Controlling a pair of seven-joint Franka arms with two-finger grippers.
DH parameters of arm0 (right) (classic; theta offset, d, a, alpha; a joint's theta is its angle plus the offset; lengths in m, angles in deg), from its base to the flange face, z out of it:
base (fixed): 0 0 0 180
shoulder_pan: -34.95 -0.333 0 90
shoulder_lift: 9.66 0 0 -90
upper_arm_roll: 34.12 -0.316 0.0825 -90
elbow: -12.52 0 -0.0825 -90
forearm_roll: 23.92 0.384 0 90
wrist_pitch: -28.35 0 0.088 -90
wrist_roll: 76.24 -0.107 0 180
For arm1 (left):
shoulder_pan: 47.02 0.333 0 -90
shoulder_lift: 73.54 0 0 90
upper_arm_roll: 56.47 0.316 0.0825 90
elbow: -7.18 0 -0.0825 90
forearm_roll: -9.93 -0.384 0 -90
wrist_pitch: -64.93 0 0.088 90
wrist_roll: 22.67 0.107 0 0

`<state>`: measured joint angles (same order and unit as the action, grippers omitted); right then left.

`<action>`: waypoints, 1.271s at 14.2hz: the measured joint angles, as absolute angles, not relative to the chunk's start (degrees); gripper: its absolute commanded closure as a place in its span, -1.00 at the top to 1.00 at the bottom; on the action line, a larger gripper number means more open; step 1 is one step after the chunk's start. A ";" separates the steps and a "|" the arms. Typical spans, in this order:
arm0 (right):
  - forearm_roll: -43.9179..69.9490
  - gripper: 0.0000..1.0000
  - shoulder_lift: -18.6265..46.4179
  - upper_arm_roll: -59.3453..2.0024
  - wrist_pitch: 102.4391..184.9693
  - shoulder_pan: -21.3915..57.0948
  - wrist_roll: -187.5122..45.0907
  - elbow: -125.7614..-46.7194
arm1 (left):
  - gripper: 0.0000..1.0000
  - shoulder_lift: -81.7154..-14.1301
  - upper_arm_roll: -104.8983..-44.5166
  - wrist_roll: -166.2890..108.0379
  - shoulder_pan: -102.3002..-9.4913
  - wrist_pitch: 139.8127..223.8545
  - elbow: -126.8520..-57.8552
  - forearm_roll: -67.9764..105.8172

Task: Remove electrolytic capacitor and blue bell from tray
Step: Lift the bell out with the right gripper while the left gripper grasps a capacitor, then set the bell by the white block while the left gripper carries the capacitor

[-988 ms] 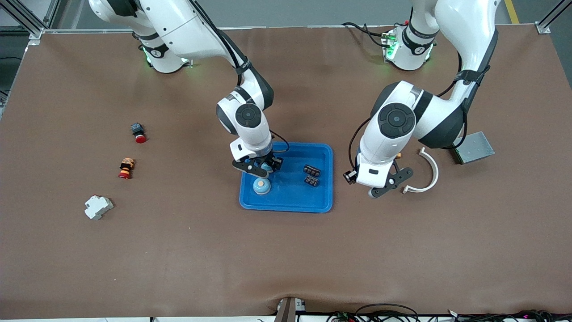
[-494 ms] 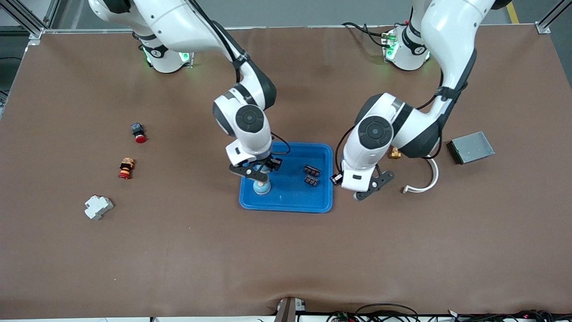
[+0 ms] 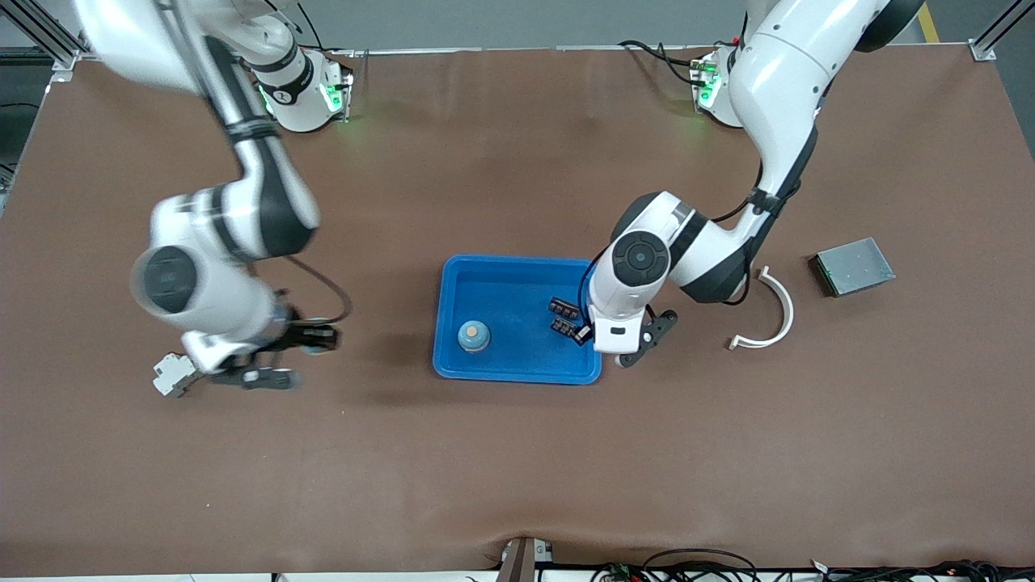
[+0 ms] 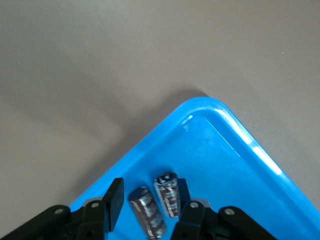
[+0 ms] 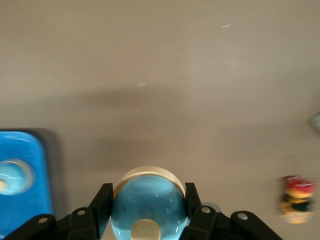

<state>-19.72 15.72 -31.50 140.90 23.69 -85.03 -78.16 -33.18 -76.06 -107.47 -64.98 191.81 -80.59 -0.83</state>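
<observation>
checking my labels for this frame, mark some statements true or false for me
1. The right gripper is shut on a blue bell. True.
2. The blue tray has nothing in it. False: a second bell and two capacitors lie in it.
3. The left gripper is over the tray's edge toward the left arm's end of the table. True.
4. The white curved piece lies in the tray. False: it lies on the table between the tray and the grey box.
5. The right gripper is over the tray. False: it is beside the white block.
</observation>
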 measured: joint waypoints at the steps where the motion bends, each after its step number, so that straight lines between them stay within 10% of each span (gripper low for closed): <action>1: -19.67 -1.00 15.56 -31.50 140.24 26.07 -80.79 -78.29 | 0.01 -32.44 -76.05 -109.45 -65.38 193.07 -80.53 -0.83; 18: -20.33 -1.00 11.60 -31.62 167.83 33.86 -66.19 -102.74 | -0.01 -25.06 -72.84 -120.81 -71.06 198.57 -78.13 -0.83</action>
